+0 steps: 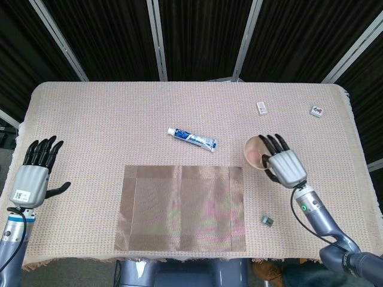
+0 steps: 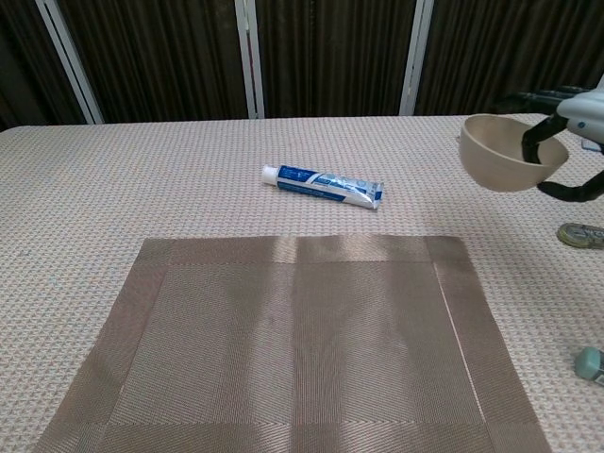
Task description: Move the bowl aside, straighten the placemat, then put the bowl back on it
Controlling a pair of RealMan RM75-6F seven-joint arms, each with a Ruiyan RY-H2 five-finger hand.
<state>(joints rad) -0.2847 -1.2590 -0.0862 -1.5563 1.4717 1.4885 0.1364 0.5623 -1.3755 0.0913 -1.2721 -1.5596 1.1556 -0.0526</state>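
your right hand (image 1: 285,165) has the beige bowl (image 1: 256,152) clamped at its rim, one finger hooked inside the right edge, thumb underneath as best the chest view shows. the bowl hangs in the air, tilted, off the right edge of the placemat (image 1: 181,207) and not yet over it. your left hand (image 1: 31,177) hovers at the table's left edge, fingers spread, holding nothing.

handling, by judgement: the bowl looks rigid and light, probably plastic or ceramic, with a smooth wall that could slip in a rim-only pinch. level it before you set it down. the placemat is thin woven stuff, limp, lying flat and square to the near table edge; a bowl dragged across it would likely skew it.

room: the mat's whole surface is free. the toothpaste tube (image 1: 192,138) lies just beyond its far edge, and a small grey-green block (image 1: 267,221) sits beside its near right corner. come in from the right, above both, and lower straight onto the middle.
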